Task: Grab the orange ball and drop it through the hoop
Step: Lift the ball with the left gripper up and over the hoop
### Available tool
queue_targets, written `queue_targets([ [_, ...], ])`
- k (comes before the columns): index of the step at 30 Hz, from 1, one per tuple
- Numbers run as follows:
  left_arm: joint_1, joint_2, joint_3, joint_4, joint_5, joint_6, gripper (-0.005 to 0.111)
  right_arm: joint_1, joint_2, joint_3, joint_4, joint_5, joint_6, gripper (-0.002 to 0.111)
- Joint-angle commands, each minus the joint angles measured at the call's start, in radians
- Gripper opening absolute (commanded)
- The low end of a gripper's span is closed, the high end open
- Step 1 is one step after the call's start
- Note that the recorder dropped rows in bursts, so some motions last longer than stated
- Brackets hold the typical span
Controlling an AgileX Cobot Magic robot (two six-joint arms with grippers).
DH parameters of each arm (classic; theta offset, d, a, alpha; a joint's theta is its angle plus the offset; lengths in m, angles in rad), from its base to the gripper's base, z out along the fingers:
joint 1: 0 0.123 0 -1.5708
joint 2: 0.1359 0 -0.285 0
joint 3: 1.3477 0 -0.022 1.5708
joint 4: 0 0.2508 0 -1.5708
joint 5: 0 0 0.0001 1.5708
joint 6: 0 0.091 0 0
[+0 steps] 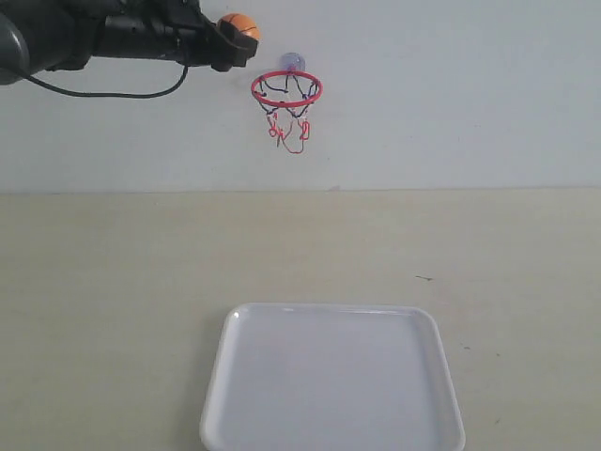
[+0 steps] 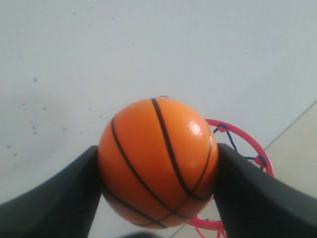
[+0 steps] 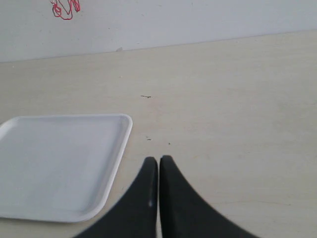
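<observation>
Exterior view | step: carry to hoop | left fingers clamped on the orange ball, raised just beside the hoop, not over it | right fingers together above the counter | next: centre over rim, release.

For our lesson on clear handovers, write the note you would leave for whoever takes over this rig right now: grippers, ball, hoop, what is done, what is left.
Left gripper: shut on the orange ball, raised near the wall.
Right gripper: shut, empty, over the table beside the white tray.
The hoop: on the wall; in the exterior view the ball is above rim level but left of it.
Done: pickup.
Left: bring the ball over the rim and release.
</observation>
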Motion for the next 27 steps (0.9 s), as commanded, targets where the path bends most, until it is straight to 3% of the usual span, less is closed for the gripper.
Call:
queue_targets([
  [1, 0.006, 0.055, -0.100, -0.037, 0.036, -0.009, 0.004, 0.002, -0.004, -0.001, -0.008, -0.015, -0.003, 0.000],
  [7, 0.006, 0.110, -0.175, -0.091, 0.095, -0.009, 0.004, 0.002, -0.004, -0.001, -0.008, -0.015, -0.003, 0.000],
  [27, 0.006, 0.166, -0.175, -0.290, 0.174, 0.025, 0.004, 0.002, -0.004, -0.001, -0.008, -0.015, -0.003, 0.000],
])
